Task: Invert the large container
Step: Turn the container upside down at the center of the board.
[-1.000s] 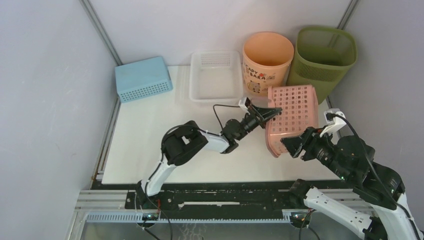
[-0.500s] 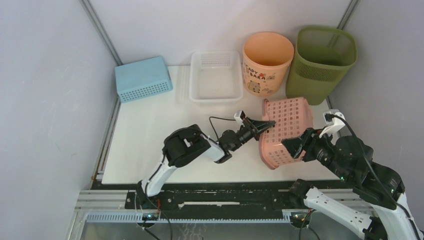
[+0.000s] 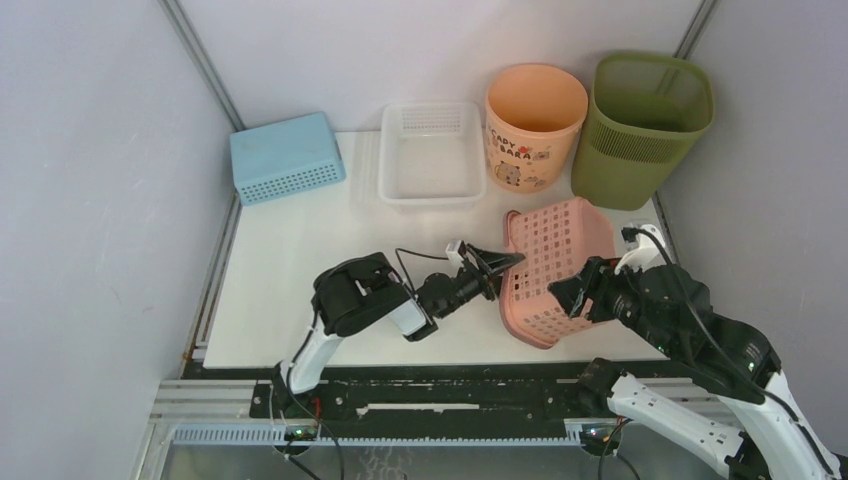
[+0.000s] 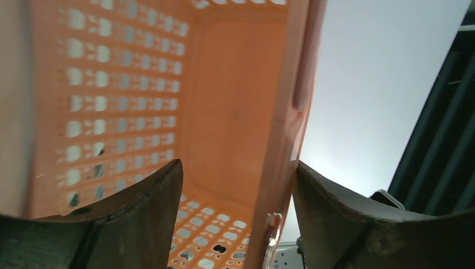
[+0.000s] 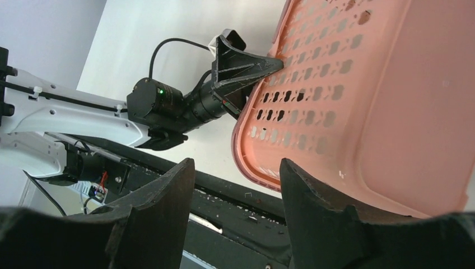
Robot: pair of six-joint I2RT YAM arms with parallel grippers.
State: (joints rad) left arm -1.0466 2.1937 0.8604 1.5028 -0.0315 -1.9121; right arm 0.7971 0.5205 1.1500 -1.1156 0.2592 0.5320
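- Your left gripper (image 3: 508, 260) has its jaws spread. They straddle the side wall of the pink basket (image 3: 555, 245) at its rim, one finger inside the basket and one outside.
- In the left wrist view the wall lies close against the outer finger, with a clear gap to the inner one. The gripper does not pinch it.
- Your right gripper (image 3: 560, 292) is also spread wide. It sits above the basket's side wall, opposite the left gripper, and the rim's curve runs between its fingers in the wrist view.
- The basket between your two tools is tipped up on edge on the white table (image 3: 300, 270), its mouth turned toward the left gripper.
- Past the basket, ahead of the right gripper, the large container (image 3: 640, 150) stands upright with its mouth up, well apart from both tools.
- Just beside it, ahead of the left gripper, stands the peach bucket (image 3: 530, 130).
- Farther off to the left gripper's side lie a clear tray (image 3: 432, 198) and, beyond that, a blue basket (image 3: 285, 155).
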